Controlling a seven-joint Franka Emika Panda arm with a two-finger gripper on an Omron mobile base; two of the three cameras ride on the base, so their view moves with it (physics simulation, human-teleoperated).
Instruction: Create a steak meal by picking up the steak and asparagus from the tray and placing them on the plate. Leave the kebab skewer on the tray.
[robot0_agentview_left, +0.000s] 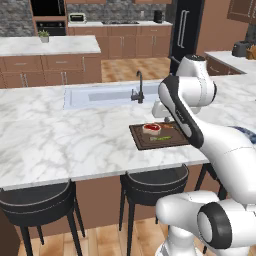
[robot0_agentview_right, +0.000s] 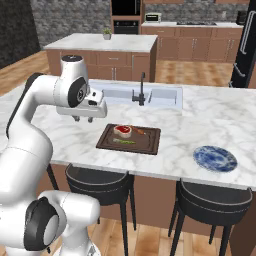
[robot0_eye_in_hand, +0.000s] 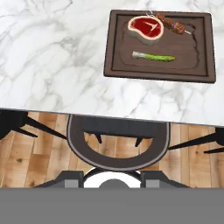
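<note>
tray: dark brown rectangular board with raised darker rim (robot0_agentview_right: 145, 144), flat on the white marbled counter (robot0_agentview_right: 210, 117), close to the near edge with only a narrow strip of marble in front. Faucet and sink lie beyond it.
steak: chunky red slab with pale whitish rim (robot0_eye_in_hand: 145, 27), far-left part of the tray, set in from the rim.
kebab skewer: thin stick with orange-red pieces (robot0_eye_in_hand: 171, 23), just right of the steak along the tray's far side; whether it touches the steak, cannot tell.
asparagus: short thin green stalk (robot0_eye_in_hand: 154, 56), mid-tray, nearer than the steak, apart from both other items, lying parallel to the tray's long side.
plate: round shallow blue plate, mottled blue-white (robot0_agentview_right: 215, 158), on the same counter well right of the tray, close to the near edge. Open marble between tray and plate.
gripper: two-finger end of the white arm (robot0_agentview_right: 83, 119), hanging above the counter left of the tray, near the front edge, well clear of the surface. Nothing between the fingers. How far the jaws stand apart, cannot tell; the tips are too small and partly hidden.
room to move: wide bare marble left of the tray; black round stools (robot0_agentview_right: 97, 182) sit below the counter's near edge.
</note>
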